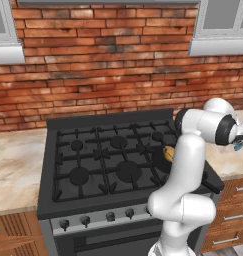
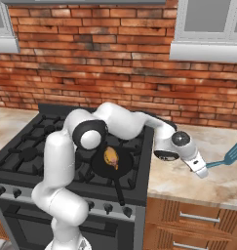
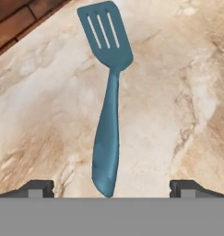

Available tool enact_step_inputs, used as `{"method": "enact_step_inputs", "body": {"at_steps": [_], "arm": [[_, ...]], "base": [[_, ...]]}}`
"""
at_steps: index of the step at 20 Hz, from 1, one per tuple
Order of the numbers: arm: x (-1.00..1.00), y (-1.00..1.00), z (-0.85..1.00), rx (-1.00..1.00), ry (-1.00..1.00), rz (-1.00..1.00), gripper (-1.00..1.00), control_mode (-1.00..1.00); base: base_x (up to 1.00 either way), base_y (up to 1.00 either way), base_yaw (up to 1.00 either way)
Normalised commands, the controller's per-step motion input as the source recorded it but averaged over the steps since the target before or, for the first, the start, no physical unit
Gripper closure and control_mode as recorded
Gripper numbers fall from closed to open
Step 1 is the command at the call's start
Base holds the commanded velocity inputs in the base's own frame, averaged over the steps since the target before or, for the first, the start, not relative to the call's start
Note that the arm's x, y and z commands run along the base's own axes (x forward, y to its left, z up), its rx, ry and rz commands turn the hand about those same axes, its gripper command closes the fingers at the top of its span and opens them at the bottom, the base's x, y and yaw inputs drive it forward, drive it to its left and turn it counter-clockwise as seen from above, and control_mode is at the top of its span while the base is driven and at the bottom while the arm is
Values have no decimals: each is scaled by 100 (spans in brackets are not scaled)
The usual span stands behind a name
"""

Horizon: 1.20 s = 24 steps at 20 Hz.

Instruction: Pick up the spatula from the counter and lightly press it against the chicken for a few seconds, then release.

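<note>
A teal slotted spatula (image 3: 107,115) lies flat on the marble counter (image 3: 178,69), blade (image 3: 104,34) away from the hand and handle end pointing back at it. My gripper (image 3: 112,188) hovers open just over that handle end, one fingertip (image 3: 39,188) on each side, touching nothing. In the right base view, the gripper (image 2: 202,170) points down at the counter beside the spatula (image 2: 228,156), right of the stove. The browned chicken piece (image 2: 110,157) rests in a black frying pan (image 2: 98,166) on the stove's front right burner, partly hidden by the arm in the left base view.
The pan's handle (image 2: 118,191) sticks out toward the stove's front edge. A black gas stove (image 1: 93,165) with raised grates fills the middle. A brick wall (image 2: 115,63) stands close behind the counter. Wooden drawers (image 2: 193,222) sit below the counter.
</note>
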Motion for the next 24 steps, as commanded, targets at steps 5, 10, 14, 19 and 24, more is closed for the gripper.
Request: {"method": "enact_step_inputs", "body": {"at_steps": [5,10,14,19,24], "arm": [[36,-16,0,3,7,0,-100,-100],[37,-19,-4,4,8,0,-100,-100],[25,-28,-11,4,7,0,-100,-100],[17,-37,-12,4,5,0,-100,-100],[8,-40,-14,5,3,0,-100,-100]], "base": [[0,0,0],[0,0,0],[0,0,0],[0,0,0],[0,0,0]]}}
